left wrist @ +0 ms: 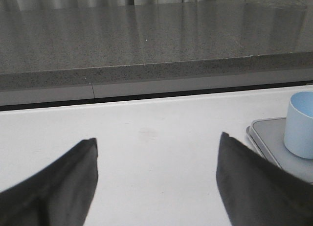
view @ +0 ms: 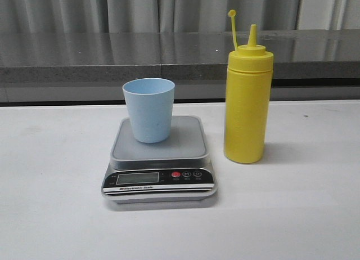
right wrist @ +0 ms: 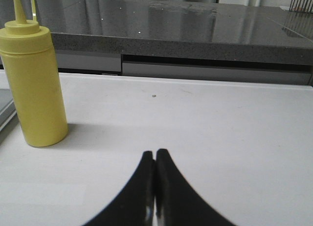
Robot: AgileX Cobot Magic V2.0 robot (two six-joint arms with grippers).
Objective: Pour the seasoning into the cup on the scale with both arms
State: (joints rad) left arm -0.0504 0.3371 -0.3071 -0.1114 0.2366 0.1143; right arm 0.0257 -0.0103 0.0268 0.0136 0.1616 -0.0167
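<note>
The pale blue cup (view: 149, 109) stands upright on the grey platform of the scale (view: 180, 146) in the middle of the table. The yellow seasoning bottle (view: 247, 102) stands upright just right of the scale, its cap off and hanging on its strap. No arm shows in the front view. My left gripper (left wrist: 157, 140) is open and empty over bare table, with the cup (left wrist: 302, 123) and the scale (left wrist: 270, 138) off to one side of it. My right gripper (right wrist: 155, 152) is shut and empty, well above the table, apart from the bottle (right wrist: 35, 79).
A dark grey stone counter (view: 84, 57) runs along the back edge of the white table (view: 50, 204), with pale curtains behind it. A wire rack corner (right wrist: 301, 3) shows far off on the counter in the right wrist view.
</note>
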